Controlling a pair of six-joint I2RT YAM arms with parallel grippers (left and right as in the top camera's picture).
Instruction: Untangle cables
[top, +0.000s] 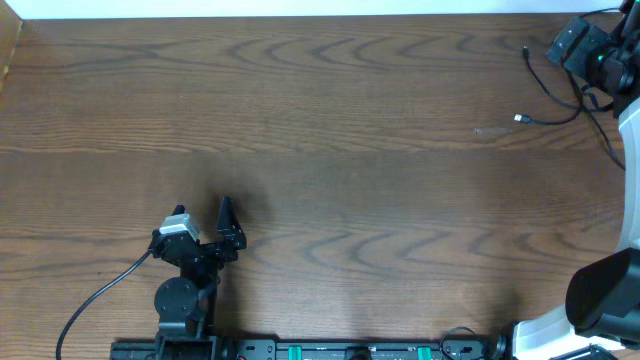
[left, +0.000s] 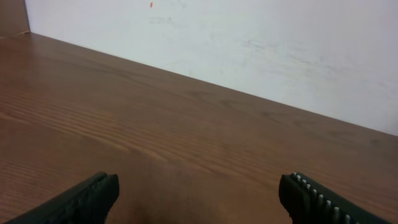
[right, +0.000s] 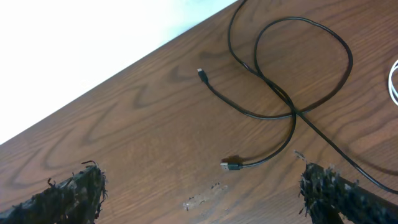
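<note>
Left gripper (left: 199, 193) jaws spread, empty, well above table (top: 320, 150). Right gripper (right: 202, 190) spread wide, empty, above far right corner. Black cable (right: 293, 114) lies there, looped, strands crossing. White cable (right: 393, 81) sliver at frame edge.

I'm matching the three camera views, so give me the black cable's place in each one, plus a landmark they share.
Overhead: the black cable lies at the top right of the picture.
Left wrist: not in it.
Right wrist: it loops across the upper right, with one plug end low, near centre.
Shared landmark: the wood-grain table top, with white beyond its edge in all three.
</note>
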